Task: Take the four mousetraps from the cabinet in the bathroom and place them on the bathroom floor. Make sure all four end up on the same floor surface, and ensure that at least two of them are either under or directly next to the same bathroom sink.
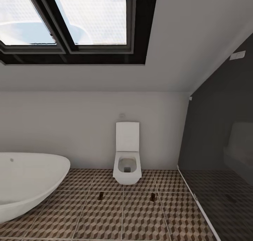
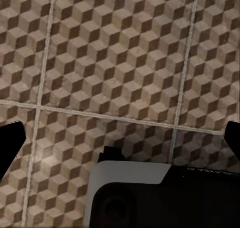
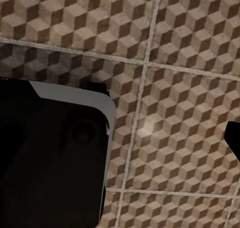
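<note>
From my head camera I look across the bathroom floor (image 1: 105, 216) of large square tiles printed with a brown, beige and white cube pattern and pale grout lines. Two small dark mousetraps lie flat on it in front of the white wall-hung toilet (image 1: 127, 156): one mousetrap (image 1: 101, 195) toward the left, the other (image 1: 153, 197) toward the right, well apart from each other and on neighbouring tiles. They are too small here for me to make out their boards or springs. The rim of an oval white bathtub (image 1: 31, 179) curves in at the left. A dark glass partition (image 1: 218, 146) stands at the right, and a black-framed skylight (image 1: 73, 23) sits in the sloped white ceiling above.

My left claw (image 2: 120, 138) hangs over the tiles with its dark fingertips (image 2: 10, 143) spread wide apart, nothing between them. Of my right claw one dark fingertip (image 3: 234, 138) shows at the frame's edge, so I cannot tell whether it is apart or together.
</note>
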Motion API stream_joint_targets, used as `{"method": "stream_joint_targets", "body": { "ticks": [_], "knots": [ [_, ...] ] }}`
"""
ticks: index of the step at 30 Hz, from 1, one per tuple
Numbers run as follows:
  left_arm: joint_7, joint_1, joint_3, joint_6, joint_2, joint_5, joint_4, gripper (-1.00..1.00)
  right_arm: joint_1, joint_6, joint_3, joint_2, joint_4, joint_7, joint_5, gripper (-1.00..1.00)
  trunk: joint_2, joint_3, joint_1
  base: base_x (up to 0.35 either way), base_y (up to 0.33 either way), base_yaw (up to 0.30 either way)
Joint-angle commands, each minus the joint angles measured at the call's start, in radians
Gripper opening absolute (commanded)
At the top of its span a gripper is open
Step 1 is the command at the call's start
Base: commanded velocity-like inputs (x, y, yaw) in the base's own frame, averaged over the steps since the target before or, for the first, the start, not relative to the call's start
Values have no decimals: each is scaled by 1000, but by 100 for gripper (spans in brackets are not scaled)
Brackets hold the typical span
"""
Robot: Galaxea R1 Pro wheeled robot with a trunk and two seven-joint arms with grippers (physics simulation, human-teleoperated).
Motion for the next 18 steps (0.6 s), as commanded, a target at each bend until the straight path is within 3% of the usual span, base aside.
{"method": "stream_joint_targets", "body": {
  "ticks": [1,18],
  "knots": [
    [-4,2,7,-3,-2,-2,1,100,-1,-4,8,1,2,-1,-9,100,-1,-2,0,0,0,0],
    [-3,24,6,-3,-18,-3,1,100,1,-5,9,-9,2,-12,-5,100,-1,-2,0,0,0,0]
  ]
}}
